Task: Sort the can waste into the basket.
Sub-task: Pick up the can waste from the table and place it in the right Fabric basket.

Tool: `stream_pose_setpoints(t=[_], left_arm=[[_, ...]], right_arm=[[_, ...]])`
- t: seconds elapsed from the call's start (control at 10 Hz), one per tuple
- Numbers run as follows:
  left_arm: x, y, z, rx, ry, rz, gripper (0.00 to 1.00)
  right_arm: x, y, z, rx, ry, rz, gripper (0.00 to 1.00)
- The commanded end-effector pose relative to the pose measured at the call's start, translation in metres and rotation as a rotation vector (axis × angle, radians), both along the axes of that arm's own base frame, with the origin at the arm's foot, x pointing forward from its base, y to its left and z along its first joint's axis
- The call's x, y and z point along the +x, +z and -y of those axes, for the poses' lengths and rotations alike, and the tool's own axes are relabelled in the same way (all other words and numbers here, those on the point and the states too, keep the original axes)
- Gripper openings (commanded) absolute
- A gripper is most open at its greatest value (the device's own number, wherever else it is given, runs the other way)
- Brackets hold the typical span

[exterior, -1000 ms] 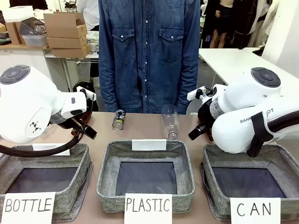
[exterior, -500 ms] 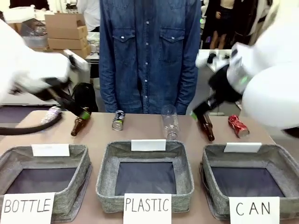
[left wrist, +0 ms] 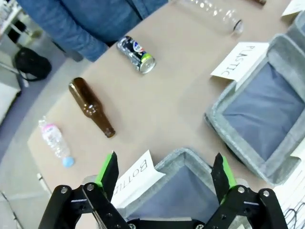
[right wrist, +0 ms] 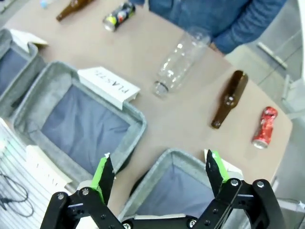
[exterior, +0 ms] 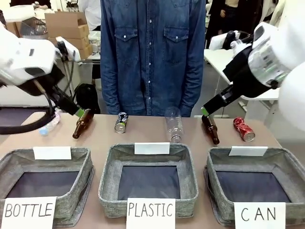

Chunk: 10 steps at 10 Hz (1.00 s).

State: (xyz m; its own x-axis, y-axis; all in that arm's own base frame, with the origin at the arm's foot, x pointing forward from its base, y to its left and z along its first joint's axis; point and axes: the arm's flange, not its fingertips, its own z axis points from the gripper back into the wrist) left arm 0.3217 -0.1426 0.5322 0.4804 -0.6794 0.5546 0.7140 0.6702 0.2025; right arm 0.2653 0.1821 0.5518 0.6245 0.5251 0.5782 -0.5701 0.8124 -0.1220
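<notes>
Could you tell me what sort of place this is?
Likely a robotics lab staged for a sorting trial: a basket signed CAN, cardboard boxes stacked behind, a white worktable farther back.

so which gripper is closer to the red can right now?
Right. The right gripper hangs just left of the red can, above a brown bottle beside it. The left gripper is across the table, over the other brown bottle at the far left.
</notes>
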Motion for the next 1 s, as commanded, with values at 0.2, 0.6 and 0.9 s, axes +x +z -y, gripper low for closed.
stream_pose_setpoints(t=[0.2,0.6,0.9], left_arm=[[-0.013,0.007,-0.053,-0.441,-0.285,-0.749,1.0],[0.001,-0.01,-0.14,-1.15,-0.508,-0.832,1.0],[-0.015,-0.003,-0.199,-1.392,-0.469,-0.585,1.0]], right_arm=[[0.019,-0.014,0.062,0.569,-0.043,-0.545,1.0],[-0.001,-0.001,0.153,1.238,-0.069,-0.568,1.0],[-0.035,-0.007,0.197,1.285,-0.216,-0.297,1.0]])
